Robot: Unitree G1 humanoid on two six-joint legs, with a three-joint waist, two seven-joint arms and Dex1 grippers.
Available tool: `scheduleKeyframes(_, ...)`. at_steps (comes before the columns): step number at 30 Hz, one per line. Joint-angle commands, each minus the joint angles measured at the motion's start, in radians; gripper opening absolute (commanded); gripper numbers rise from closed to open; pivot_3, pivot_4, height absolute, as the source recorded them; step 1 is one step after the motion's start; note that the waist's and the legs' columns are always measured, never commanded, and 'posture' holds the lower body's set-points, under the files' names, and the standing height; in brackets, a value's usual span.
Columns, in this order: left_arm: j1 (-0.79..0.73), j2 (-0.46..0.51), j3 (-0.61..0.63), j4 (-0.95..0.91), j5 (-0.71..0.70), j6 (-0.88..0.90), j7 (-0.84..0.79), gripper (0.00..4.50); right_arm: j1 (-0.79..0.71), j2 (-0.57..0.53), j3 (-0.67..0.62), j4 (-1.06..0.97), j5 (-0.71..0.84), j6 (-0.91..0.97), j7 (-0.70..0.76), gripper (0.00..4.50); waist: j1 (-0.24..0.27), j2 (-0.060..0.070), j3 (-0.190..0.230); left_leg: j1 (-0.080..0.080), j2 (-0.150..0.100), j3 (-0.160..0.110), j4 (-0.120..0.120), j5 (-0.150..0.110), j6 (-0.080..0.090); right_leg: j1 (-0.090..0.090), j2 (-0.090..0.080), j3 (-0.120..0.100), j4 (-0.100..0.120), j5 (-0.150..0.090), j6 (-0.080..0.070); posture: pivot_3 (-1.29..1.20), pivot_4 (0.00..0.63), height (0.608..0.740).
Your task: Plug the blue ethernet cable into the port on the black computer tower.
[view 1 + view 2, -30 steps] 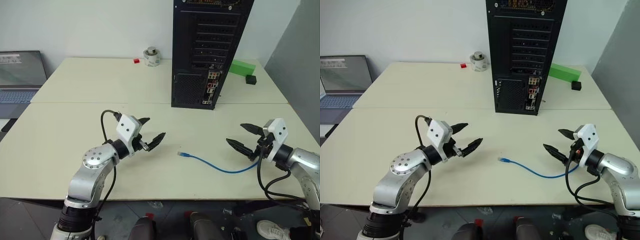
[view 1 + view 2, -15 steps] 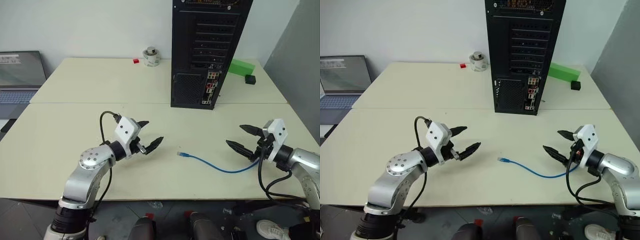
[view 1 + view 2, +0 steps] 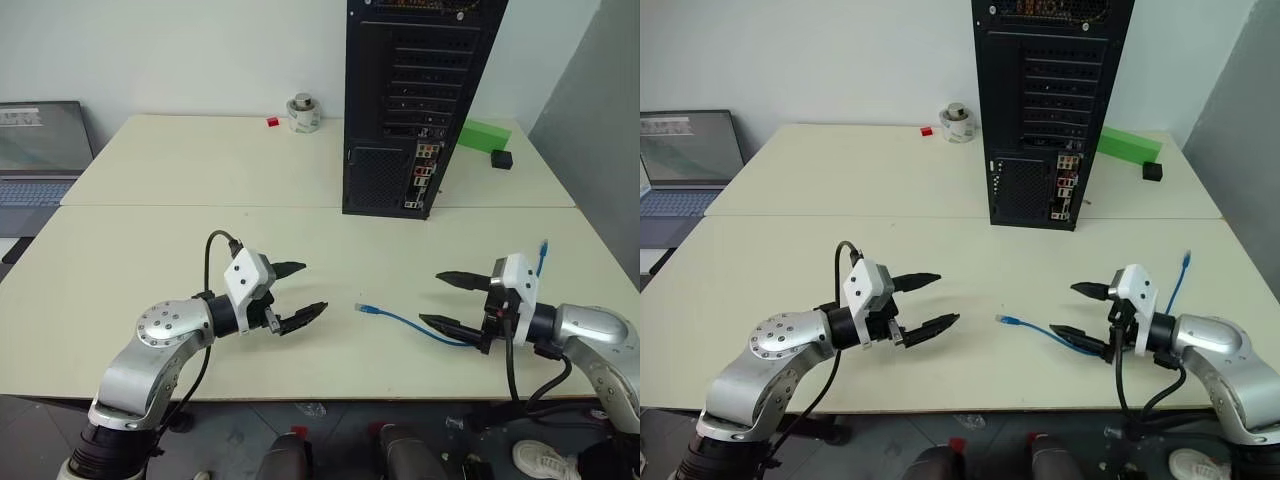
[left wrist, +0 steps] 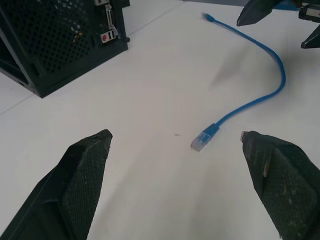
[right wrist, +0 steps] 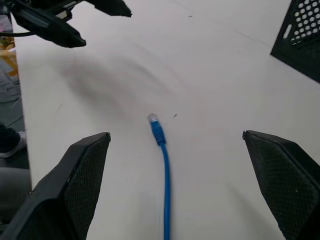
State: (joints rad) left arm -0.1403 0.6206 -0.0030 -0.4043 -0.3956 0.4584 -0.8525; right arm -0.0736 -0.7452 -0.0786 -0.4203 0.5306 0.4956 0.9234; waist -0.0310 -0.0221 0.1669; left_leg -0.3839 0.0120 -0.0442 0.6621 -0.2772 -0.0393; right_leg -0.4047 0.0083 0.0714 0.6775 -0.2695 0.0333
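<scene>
1. Blue ethernet cable point(image 3: 415, 326): I see it lying loose on the cream table point(image 3: 200, 170), between my two grippers. One plug point(image 3: 365, 309) points toward my left gripper; the cable runs under my right gripper, and its far end point(image 3: 543, 246) sticks up beside that wrist.
2. Black computer tower point(image 3: 410, 100): upright at the far middle of the table, rear panel facing me, connector strip point(image 3: 424, 175) low on its right side. Well apart from the cable.
3. Left gripper point(image 3: 297, 294): fingers spread wide, holding nothing, hovering well above the table, aimed at the near plug.
4. Right gripper point(image 3: 442, 299): fingers spread wide, gripping nothing, straddling the cable's line.
5. Background: grey laptop point(image 3: 40, 150) at far left; roll of tape point(image 3: 303, 112), small red piece point(image 3: 272, 122), green block point(image 3: 485, 135) and small black cube point(image 3: 501, 159) along the far edge.
</scene>
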Motion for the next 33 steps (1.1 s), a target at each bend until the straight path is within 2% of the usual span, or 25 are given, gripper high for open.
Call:
scheduleKeyframes(1, 0.007, 0.029, -0.004, -0.032, -0.002, -0.016, -0.024, 4.42, -0.040, -0.015, 0.023, -0.056, 0.009, 0.020, 0.006, 4.50, 0.000, 0.000, 0.000, 0.000, 0.000, 0.000, 0.000, 0.000, 0.000, 0.000, 0.000, 0.000, 0.000, 0.000, 0.000, 0.00, 0.150, 0.740)
scheduleKeyframes(9, 0.019, 0.072, -0.034, 0.024, 0.041, -0.063, -0.071, 4.42, -0.133, 0.052, 0.195, 0.006, -0.105, -0.020, -0.018, 4.50, -0.001, -0.001, 0.001, 0.000, 0.000, -0.001, 0.000, 0.000, 0.000, 0.000, 0.000, -0.001, 0.000, 0.000, 0.000, 0.00, 0.150, 0.740)
scheduleKeyframes(14, 0.012, 0.090, -0.027, 0.061, 0.041, -0.084, -0.102, 4.42, -0.205, 0.126, 0.296, 0.168, -0.229, -0.105, -0.031, 4.50, -0.001, -0.001, 0.001, 0.000, 0.000, -0.002, 0.000, 0.000, 0.000, 0.000, 0.000, -0.001, 0.000, 0.000, -0.001, 0.00, 0.150, 0.740)
scheduleKeyframes(19, 0.023, 0.088, -0.043, 0.063, 0.053, -0.096, -0.110, 4.42, -0.243, 0.178, 0.324, 0.320, -0.312, -0.197, -0.044, 4.50, 0.000, -0.001, 0.001, 0.000, 0.000, -0.002, 0.000, 0.000, 0.000, -0.001, 0.000, -0.001, 0.000, 0.001, -0.004, 0.00, 0.150, 0.740)
scheduleKeyframes(30, 0.026, 0.084, -0.051, 0.052, 0.053, -0.096, -0.103, 4.42, -0.231, 0.207, 0.357, 0.382, -0.404, -0.281, -0.035, 4.50, -0.001, -0.001, 0.001, 0.000, 0.000, -0.003, 0.000, 0.000, 0.000, -0.001, 0.000, -0.001, 0.001, 0.002, -0.004, 0.00, 0.150, 0.740)
scheduleKeyframes(31, 0.024, 0.084, -0.051, 0.052, 0.052, -0.095, -0.103, 4.50, -0.231, 0.208, 0.358, 0.386, -0.410, -0.286, -0.035, 4.13, -0.001, -0.001, 0.001, 0.000, 0.000, -0.003, 0.000, 0.000, 0.000, -0.001, 0.000, -0.001, 0.001, 0.002, -0.004, 0.00, 0.150, 0.740)
scheduleKeyframes(33, 0.024, 0.085, -0.051, 0.052, 0.051, -0.094, -0.106, 4.50, -0.234, 0.211, 0.359, 0.394, -0.417, -0.291, -0.036, 3.72, -0.001, -0.001, 0.001, 0.000, 0.000, -0.004, 0.000, 0.000, 0.000, -0.001, 0.000, -0.001, 0.001, 0.002, -0.004, 0.00, 0.150, 0.740)
